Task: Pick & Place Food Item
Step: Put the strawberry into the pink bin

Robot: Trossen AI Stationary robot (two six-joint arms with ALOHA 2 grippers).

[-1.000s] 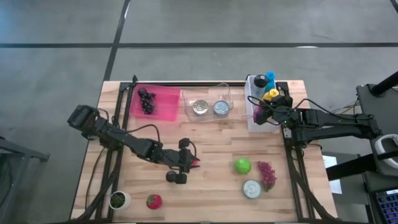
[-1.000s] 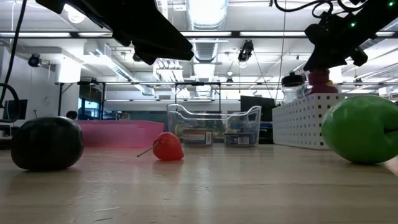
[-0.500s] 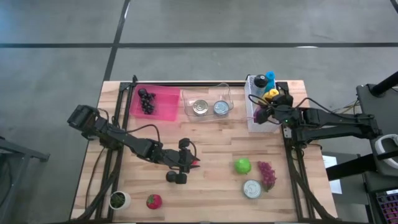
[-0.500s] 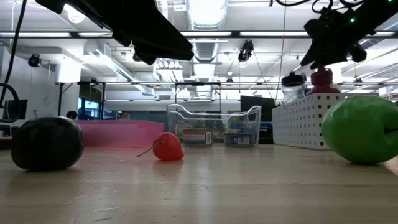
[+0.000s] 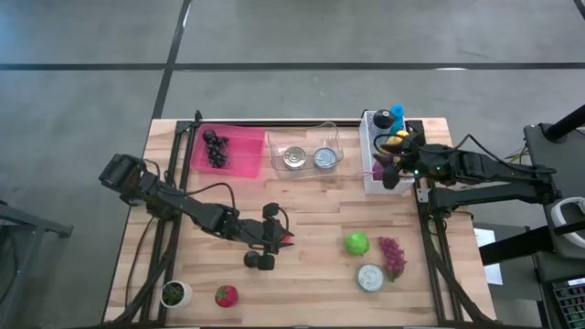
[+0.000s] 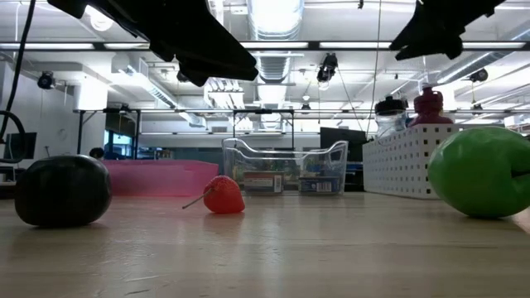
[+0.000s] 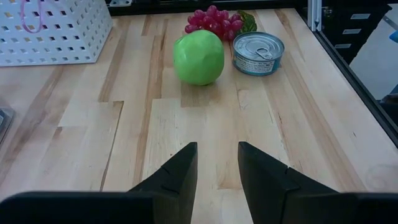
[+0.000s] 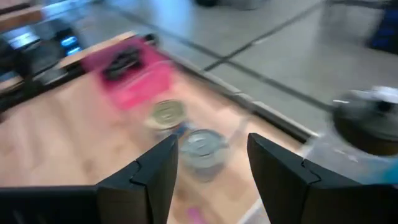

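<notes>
At the near edge of the bench lay a red strawberry (image 5: 226, 295), and close to the near right corner a tin can (image 5: 370, 277) beside the purple grapes (image 5: 393, 256). The green apple (image 5: 356, 243) sat just behind them. The left gripper (image 5: 265, 236) hung over the middle of the bench, jaws narrow and empty. At the far right corner, the right gripper (image 5: 390, 167) was above the white perforated basket (image 5: 369, 173), jaws apart, holding nothing.
</notes>
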